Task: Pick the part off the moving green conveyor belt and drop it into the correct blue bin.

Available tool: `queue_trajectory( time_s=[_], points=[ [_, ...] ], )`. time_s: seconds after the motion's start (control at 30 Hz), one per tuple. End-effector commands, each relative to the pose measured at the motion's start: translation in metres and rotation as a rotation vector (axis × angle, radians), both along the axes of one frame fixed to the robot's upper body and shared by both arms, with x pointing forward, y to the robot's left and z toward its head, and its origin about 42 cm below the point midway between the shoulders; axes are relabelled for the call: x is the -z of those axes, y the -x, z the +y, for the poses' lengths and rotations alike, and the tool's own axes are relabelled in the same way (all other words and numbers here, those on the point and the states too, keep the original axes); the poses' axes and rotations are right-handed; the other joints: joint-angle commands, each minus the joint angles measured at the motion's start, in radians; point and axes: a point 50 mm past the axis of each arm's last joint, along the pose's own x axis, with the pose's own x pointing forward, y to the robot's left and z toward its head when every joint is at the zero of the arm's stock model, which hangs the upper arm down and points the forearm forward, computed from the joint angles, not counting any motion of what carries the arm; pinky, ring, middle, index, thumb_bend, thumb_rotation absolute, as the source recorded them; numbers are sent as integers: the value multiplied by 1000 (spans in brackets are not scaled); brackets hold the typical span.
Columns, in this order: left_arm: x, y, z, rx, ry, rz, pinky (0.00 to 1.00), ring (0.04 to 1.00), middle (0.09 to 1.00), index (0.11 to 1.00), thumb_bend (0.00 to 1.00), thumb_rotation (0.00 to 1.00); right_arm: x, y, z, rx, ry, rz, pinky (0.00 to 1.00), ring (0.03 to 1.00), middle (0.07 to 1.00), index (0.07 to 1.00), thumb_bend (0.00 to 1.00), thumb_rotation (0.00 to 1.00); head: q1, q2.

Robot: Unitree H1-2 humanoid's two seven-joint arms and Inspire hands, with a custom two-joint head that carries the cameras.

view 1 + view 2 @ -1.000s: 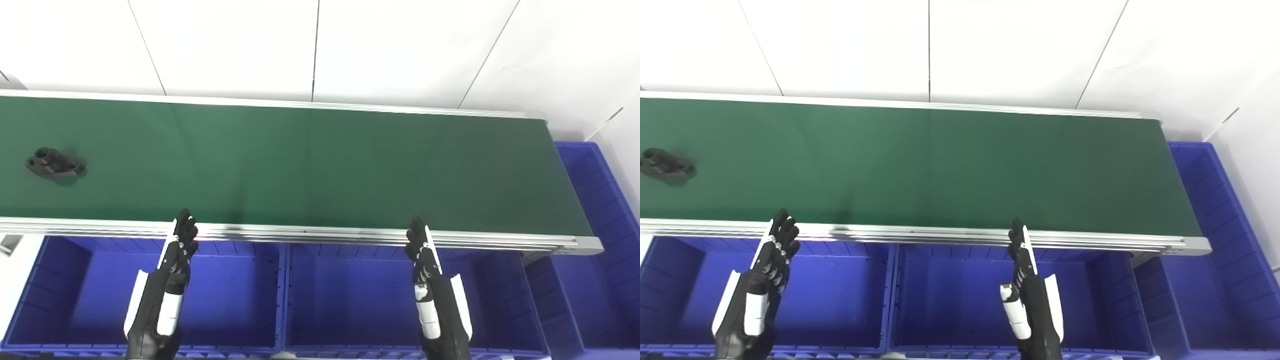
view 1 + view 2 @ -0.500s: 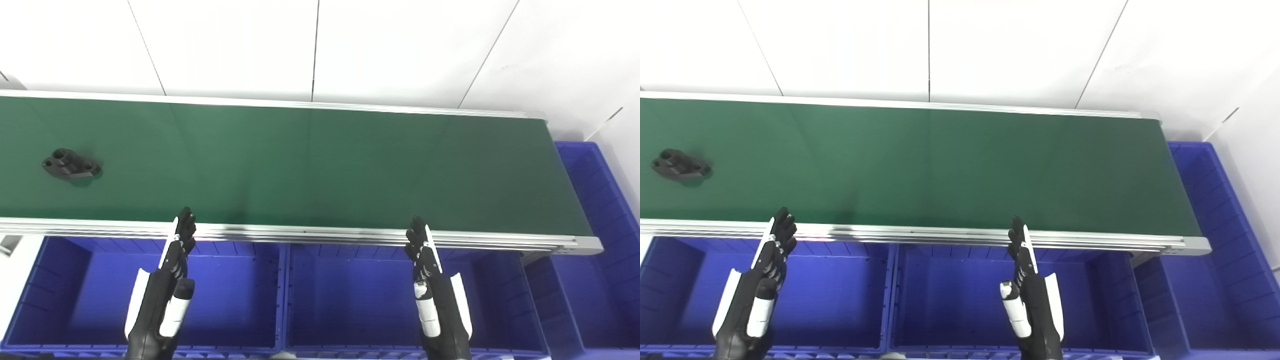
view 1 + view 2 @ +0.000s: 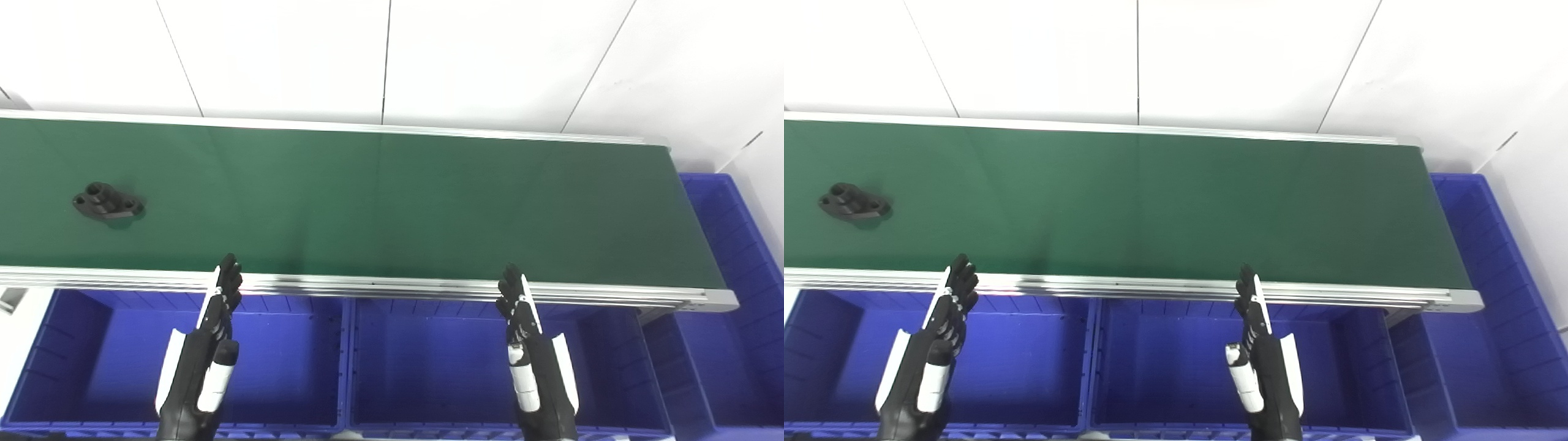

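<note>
White wall panels back a long belt. Nearest us, blue bins sit under our left hand and right hand, both empty with fingers straight. Beyond, the green belt carries the black part at far left. If we reach late, it could slide past; a poor grasp could knock it off.

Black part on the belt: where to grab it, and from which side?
Best guess: pinch the black part across its narrow waist, coming down from above with the left hand, which is nearer. It lies flat on the green belt, long axis roughly along the belt, so its long sides are free. Both hands are open; the right hand is far off.
</note>
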Motion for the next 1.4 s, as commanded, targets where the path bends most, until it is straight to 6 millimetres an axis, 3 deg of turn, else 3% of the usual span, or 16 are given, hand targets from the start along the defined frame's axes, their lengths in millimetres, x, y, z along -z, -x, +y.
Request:
queue_trajectory(
  time_s=[0.0,0.13,0.23,0.47,0.63,0.97,1.2,1.37],
  points=[
    [-6,-1,-1,-3,13,-31,1000,1000,1000,1000,780,1000,-7,-2,1,-2,-8,-32,969,998,1000,1000,845,1000,3,-1],
    [-4,0,-3,-5,22,-31,1000,1000,1000,1000,778,1000,-5,-1,-1,1,-11,-31,965,999,1000,1000,842,1000,41,-23],
    [2,2,-9,-7,17,-48,993,1000,1000,1000,774,1000,-1,2,-7,9,-14,-29,967,999,1000,1000,842,1000,140,-67],
    [11,3,-30,-2,-17,-29,984,978,1000,1000,822,966,17,6,-32,1,14,-45,984,1000,1000,1000,836,1000,285,-127],
    [15,0,-42,1,-28,-24,934,967,1000,1000,813,957,26,5,-45,-5,5,-48,1000,1000,1000,1000,796,1000,327,-151],
    [25,-7,-61,-8,3,-38,886,946,993,1000,749,911,36,0,-64,-4,13,-10,995,1000,1000,1000,820,1000,424,-205],
    [37,-9,-69,-5,-3,-56,872,934,991,1000,725,890,48,0,-74,-22,20,10,1000,1000,1000,1000,835,1000,456,-275],
    [39,-9,-70,-11,-6,-68,816,906,989,1000,694,883,50,-1,-75,-41,27,12,1000,1000,1000,1000,820,1000,453,-285]
  ],
)
